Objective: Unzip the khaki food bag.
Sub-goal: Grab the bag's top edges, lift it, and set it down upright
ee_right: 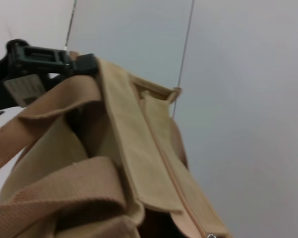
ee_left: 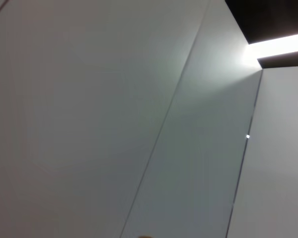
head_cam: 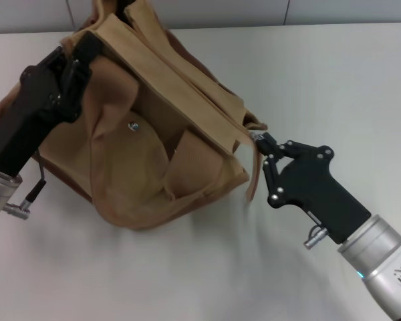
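The khaki food bag (head_cam: 154, 154) lies tilted on the white table (head_cam: 334, 80), with its snap button (head_cam: 134, 125) facing up. My left gripper (head_cam: 87, 50) is shut on the bag's far upper corner. My right gripper (head_cam: 262, 140) is shut on the silver zipper pull (head_cam: 256, 136) at the bag's near right end. The right wrist view shows the bag's top (ee_right: 134, 158), its closed zipper line (ee_right: 169, 178), the webbing handles (ee_right: 54, 193) and the left gripper (ee_right: 84, 64) on the far corner. The left wrist view shows wall panels and a bright light strip.
A grey panelled wall (head_cam: 254, 12) runs behind the table's far edge. Bare table surface lies to the right of the bag and in front of it (head_cam: 187, 274).
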Robot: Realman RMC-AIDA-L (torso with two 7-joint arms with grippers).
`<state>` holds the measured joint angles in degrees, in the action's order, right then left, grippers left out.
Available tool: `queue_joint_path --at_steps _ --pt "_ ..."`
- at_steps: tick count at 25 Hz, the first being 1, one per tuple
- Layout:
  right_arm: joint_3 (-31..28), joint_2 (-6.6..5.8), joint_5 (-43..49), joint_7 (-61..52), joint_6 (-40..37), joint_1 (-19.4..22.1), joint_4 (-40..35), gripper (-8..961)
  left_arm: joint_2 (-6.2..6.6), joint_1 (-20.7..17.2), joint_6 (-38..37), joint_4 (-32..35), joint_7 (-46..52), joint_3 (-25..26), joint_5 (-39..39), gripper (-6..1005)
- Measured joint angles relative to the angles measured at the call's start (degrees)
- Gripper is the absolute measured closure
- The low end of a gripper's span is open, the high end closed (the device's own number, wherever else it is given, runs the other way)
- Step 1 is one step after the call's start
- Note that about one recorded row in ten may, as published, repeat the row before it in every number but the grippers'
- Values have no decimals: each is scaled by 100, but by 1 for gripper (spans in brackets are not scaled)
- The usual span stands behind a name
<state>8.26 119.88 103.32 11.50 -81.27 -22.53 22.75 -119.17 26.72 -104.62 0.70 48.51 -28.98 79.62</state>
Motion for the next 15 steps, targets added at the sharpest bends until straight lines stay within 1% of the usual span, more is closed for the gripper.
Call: queue_joint_path --at_steps 5,8,12,15 --pt "0 0 -13 -355 -165 86 -145 955 0 -35 34 0 41 43 -1 941" --pt "0 0 -32 -441 -212 68 -201 911 0 -58 45 0 42 28 -2 941" --pt "0 -5 -37 -432 -99 -5 -617 853 9 -145 51 0 44 27 -3 941" --pt "0 -10 -40 -443 -24 -13 -773 810 17 -184 52 0 44 24 -3 941"
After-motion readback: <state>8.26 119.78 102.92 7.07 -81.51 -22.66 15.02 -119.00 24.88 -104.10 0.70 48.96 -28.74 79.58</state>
